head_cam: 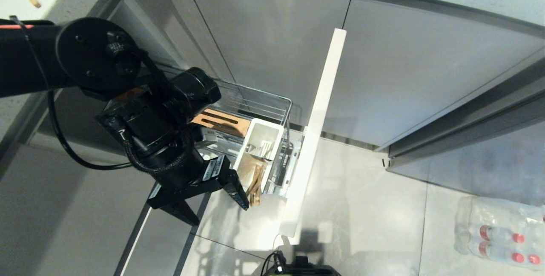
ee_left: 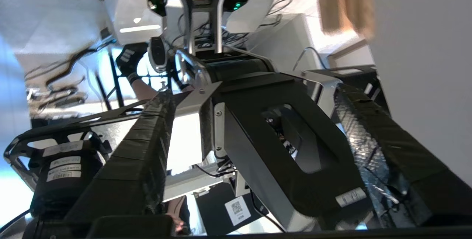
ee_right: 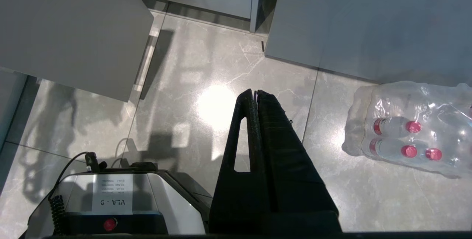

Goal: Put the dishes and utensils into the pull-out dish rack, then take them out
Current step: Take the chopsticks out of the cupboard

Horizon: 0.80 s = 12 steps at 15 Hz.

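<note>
Pale wooden chopsticks (head_cam: 255, 184) stand in the white utensil cup (head_cam: 260, 156) at the pull-out dish rack's (head_cam: 255, 103) front corner, by its cabinet front (head_cam: 317, 131).
Left pincer (head_cam: 215, 201) gapes wide and empty beside them, apparently after dropping them in; right pincer (ee_right: 255, 97) hangs pinched shut over the floor (ee_right: 206, 84). Base label (ee_right: 112, 202), seen upside down, reads "VLA - 8".

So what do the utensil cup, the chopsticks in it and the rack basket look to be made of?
The utensil cup looks like white plastic: smooth, opaque, evenly moulded walls. The chopsticks look like pale unvarnished wood: tan and matte, though grain is too fine to confirm. The pull-out dish rack is thin shiny wire, probably chrome-plated steel, given its bright reflections.
</note>
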{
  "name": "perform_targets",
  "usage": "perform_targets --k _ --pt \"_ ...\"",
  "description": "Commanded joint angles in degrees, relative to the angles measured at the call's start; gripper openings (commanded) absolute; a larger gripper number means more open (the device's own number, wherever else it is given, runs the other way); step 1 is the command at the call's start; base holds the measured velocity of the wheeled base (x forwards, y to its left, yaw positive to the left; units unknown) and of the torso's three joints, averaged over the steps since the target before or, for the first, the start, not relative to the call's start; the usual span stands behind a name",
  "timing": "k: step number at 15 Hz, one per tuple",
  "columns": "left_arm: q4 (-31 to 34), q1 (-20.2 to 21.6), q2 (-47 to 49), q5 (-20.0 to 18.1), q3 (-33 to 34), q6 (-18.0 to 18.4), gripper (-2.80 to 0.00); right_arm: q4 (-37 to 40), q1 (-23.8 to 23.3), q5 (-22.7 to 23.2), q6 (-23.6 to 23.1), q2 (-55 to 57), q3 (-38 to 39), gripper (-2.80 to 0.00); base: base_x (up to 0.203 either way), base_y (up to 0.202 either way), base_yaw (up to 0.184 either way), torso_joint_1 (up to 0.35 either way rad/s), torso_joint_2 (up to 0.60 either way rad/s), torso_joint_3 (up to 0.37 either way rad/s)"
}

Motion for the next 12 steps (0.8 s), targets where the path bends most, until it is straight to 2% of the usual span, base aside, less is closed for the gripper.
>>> perform_targets --k 1,7,12 --pt "0.3 0.0 2.3 0.2 0.1 -0.2 0.00 0.0 0.0 0.0 0.0 0.0 0.0 -2.80 0.000 0.000 0.000 0.000 0.00 0.000" --pt "-2.7 1.0 4.4 1.5 0.5 -1.7 0.00 0.0 0.0 0.0 0.0 0.0 0.0 -2.80 0.000 0.000 0.000 0.000 0.00 0.000" --pt "-3.4 2.4 5.5 5.5 0.4 -2.6 0.00 0.0 0.0 0.0 0.0 0.0 0.0 -2.80 0.000 0.000 0.000 0.000 0.00 0.000"
